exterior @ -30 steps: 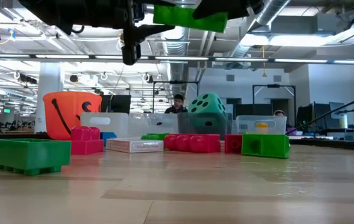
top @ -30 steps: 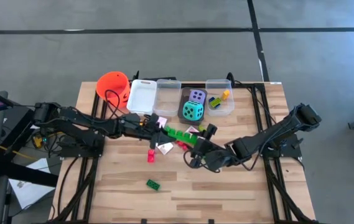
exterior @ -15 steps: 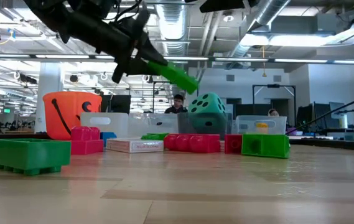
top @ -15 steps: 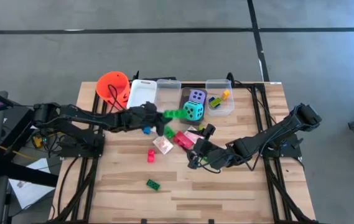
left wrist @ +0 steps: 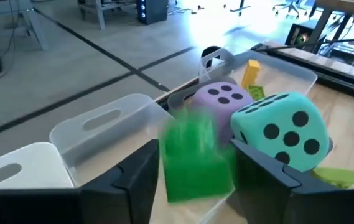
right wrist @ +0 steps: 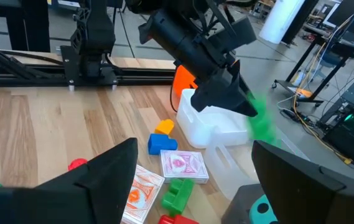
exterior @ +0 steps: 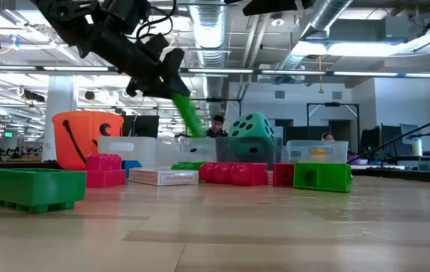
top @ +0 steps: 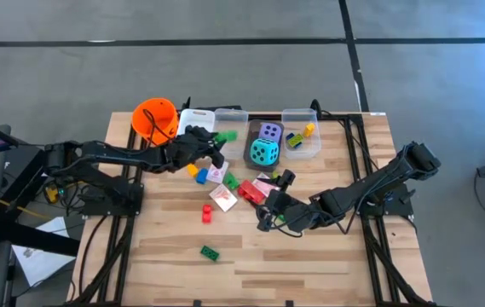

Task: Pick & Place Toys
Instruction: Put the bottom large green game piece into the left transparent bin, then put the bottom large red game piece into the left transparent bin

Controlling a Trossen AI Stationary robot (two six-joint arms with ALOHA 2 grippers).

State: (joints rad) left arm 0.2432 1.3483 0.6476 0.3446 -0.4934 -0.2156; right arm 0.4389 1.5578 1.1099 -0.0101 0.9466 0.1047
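Note:
My left gripper (top: 214, 147) is stretched out over the bins at the table's far side, fingers apart. A green brick (left wrist: 195, 158) shows smeared between them. In the low view the green brick (exterior: 187, 113) slants steeply down below the left gripper (exterior: 171, 69), above a clear bin (top: 229, 126). My right gripper (top: 268, 220) hovers open at mid-table with nothing between its fingers (right wrist: 111, 180). A teal die (top: 264, 152) and a purple die (top: 269, 130) sit side by side at the far middle. Cards (top: 222, 196) and small bricks lie on the wood. My left gripper has the green brick's upper end (left wrist: 192, 134) between its two fingers (left wrist: 136, 180), coming level from the table's left. The brick is smeared, so I cannot tell whether the fingers touch it. It tilts steeply down, clear of the bin.
An orange bucket (top: 154, 119) and a white bin (top: 193, 128) stand at the far left, and another clear bin (top: 302, 135) at the far right. A red brick (top: 207, 213) and a green brick (top: 209, 251) lie nearer the front. The wood at the near edge (top: 310, 273) is bare.
My left gripper has swung from the pile at mid-table toward the far edge, over the clear bin, rolling as it went. The green brick went with it, from lying level to slanting steeply down below the fingers. My right arm kept still.

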